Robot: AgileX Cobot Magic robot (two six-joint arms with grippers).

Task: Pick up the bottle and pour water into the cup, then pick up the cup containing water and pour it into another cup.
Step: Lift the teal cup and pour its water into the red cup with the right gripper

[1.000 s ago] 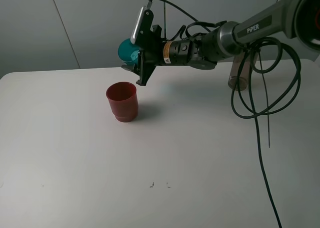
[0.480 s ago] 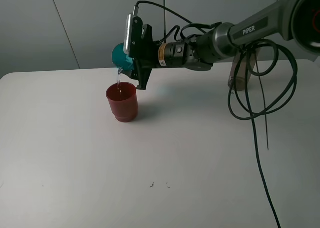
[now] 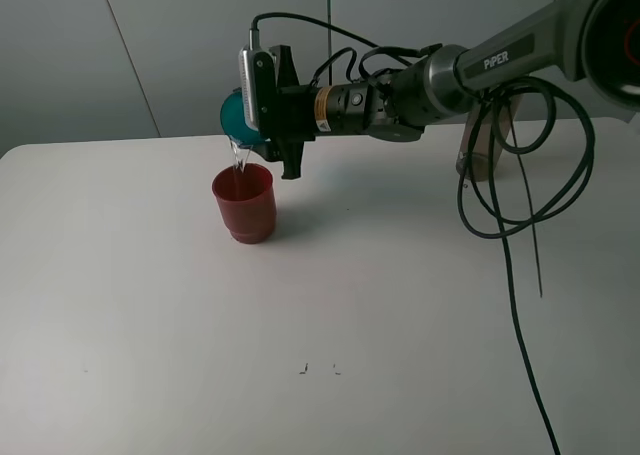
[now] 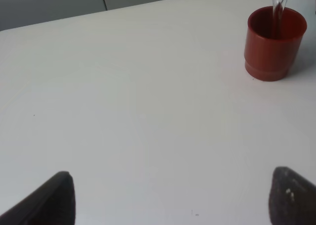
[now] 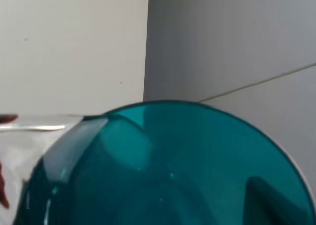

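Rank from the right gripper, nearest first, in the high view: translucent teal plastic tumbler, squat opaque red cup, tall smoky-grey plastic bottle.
1. Teal tumbler, in the right gripper.
2. Red cup, just below.
3. Grey bottle, far right, at the back.

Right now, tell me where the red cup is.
In the high view the red cup stands left of centre on the table, under the tilted teal cup pouring into it.

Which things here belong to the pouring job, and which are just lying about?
In the job: teal cup, tipped in the right gripper; red cup, catching the water; bottle, standing on the table's right side.
Just there: cables; small dark marks on the table.
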